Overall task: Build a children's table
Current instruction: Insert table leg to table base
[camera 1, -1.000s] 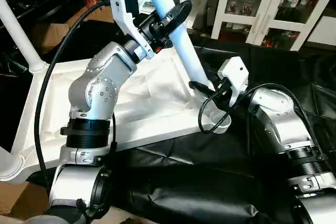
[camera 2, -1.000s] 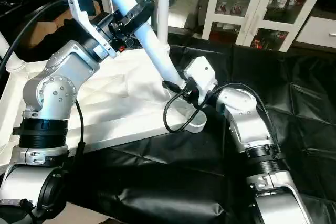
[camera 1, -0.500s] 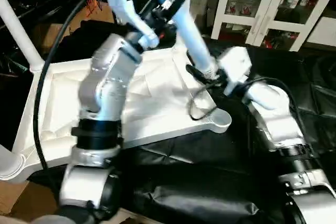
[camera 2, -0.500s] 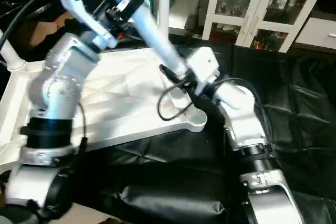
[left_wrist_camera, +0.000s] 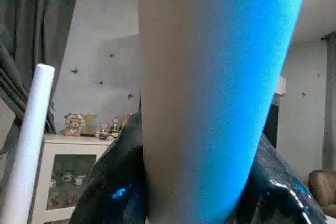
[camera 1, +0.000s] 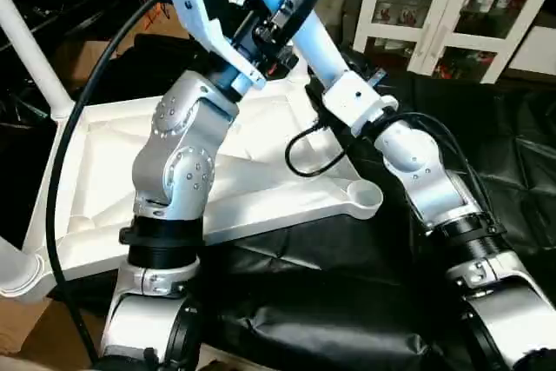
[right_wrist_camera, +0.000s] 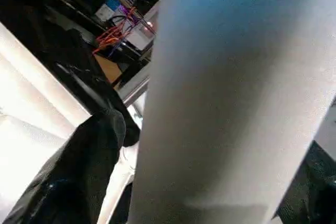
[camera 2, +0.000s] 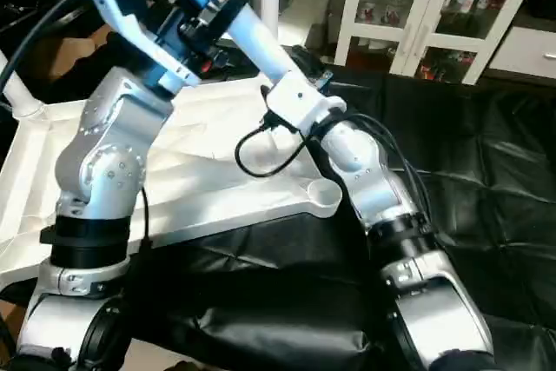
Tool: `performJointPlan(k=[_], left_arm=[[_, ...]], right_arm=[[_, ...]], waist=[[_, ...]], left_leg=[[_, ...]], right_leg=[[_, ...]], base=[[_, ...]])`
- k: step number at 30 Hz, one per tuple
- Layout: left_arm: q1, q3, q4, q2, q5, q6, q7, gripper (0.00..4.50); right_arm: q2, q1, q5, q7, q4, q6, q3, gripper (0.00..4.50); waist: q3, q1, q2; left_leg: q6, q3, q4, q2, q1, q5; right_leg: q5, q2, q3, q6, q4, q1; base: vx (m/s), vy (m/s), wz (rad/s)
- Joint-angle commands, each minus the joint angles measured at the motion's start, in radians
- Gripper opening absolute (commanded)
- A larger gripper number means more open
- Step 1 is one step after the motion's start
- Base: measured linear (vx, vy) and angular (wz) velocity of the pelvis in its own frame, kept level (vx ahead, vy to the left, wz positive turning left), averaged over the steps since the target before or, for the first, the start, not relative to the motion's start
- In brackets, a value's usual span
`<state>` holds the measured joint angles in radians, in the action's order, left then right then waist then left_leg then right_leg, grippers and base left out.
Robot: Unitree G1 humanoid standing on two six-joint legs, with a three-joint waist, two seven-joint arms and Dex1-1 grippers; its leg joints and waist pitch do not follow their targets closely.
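Left eye view showed the white tabletop (camera 1: 261, 188) lying upside down on a black sheet (camera 1: 365, 301), ribs up, its near corner socket (camera 1: 363, 195) empty. A white leg (camera 1: 304, 28) slanted up and away above it, held high by the left hand (camera 1: 287, 15), whose black fingers (left_wrist_camera: 110, 182) were clamped round the tube on both sides. That high grip probably served to steer the leg's angle while its foot was guided to a socket. The right hand (camera 1: 334, 93) sat lower on the same leg, close against the tube; in the right wrist view one dark finger (right_wrist_camera: 84, 166) stood beside the leg, but whether the hand was gripping or had let go I could not tell. Another leg (camera 1: 35, 58) stood already seated at the tabletop's far left corner.

Compared with a second earlier, the right hand had moved up the leg: then it was low, just by the near socket with the leg's foot there, and now it was well above that socket and further back. The left arm had swung the leg's upper part a little as well, while its grip looked unchanged.
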<state>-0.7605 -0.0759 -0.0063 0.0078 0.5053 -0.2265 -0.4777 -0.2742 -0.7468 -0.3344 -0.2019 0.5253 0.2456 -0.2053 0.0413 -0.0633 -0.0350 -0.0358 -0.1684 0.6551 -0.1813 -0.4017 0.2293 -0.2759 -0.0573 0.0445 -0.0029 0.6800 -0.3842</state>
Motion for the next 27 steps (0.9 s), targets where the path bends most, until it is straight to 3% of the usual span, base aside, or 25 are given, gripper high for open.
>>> performJointPlan(k=[1,5,14,15,20,27], left_arm=[[-0.011,0.013,-0.039,-0.003,0.004,0.014,-0.018,1.69],[-0.021,0.001,-0.029,-0.008,0.01,0.028,-0.01,1.69],[-0.038,-0.013,-0.005,-0.011,0.009,0.055,0.002,1.69],[-0.035,-0.009,-0.01,-0.012,0.015,0.046,-0.004,1.69],[-0.016,0.011,-0.027,-0.019,0.036,0.019,-0.01,1.69],[-0.013,0.011,-0.023,-0.014,0.022,0.018,-0.007,1.69]], right_arm=[[0.004,-0.017,-0.013,0.01,0.029,0.002,-0.007,3.96],[0.012,-0.022,-0.009,0.009,0.052,0.032,-0.009,3.96],[0.02,-0.027,-0.001,0.012,0.073,0.069,-0.01,3.18],[0.02,-0.031,-0.001,0.012,0.083,0.076,-0.007,2.94],[0.017,-0.037,-0.001,0.013,0.096,0.087,-0.005,2.63],[0.017,-0.036,0.002,0.006,0.105,0.102,-0.006,2.22]], waist=[[-0.081,0.001,0.0],[-0.081,0.002,0.0],[-0.081,0.003,-0.001],[-0.081,0.003,0.0],[-0.081,0.003,-0.002],[-0.084,0.002,0.0]], left_leg=[[0.086,0.018,-0.052,-0.04,0.024,-0.174],[0.088,0.017,-0.051,-0.039,0.023,-0.179],[0.093,0.017,-0.052,-0.04,0.024,-0.173],[0.094,0.017,-0.051,-0.04,0.024,-0.173],[0.092,0.016,-0.052,-0.041,0.024,-0.16],[0.104,0.017,-0.049,-0.038,0.022,-0.192]], right_leg=[[0.518,-0.067,-0.045,-0.264,-0.043,0.068],[0.538,-0.067,-0.044,-0.261,-0.042,0.068],[0.532,-0.068,-0.045,-0.261,-0.042,0.067],[0.533,-0.067,-0.044,-0.262,-0.042,0.068],[0.518,-0.068,-0.045,-0.267,-0.042,0.067],[0.568,-0.066,-0.044,-0.261,-0.038,0.069]], base=[[0.0,0.0,0.0],[0.0,0.0,0.0],[0.0,0.0,0.0],[0.0,0.0,0.0],[0.0,0.0,0.0],[0.0,0.0,0.0]])
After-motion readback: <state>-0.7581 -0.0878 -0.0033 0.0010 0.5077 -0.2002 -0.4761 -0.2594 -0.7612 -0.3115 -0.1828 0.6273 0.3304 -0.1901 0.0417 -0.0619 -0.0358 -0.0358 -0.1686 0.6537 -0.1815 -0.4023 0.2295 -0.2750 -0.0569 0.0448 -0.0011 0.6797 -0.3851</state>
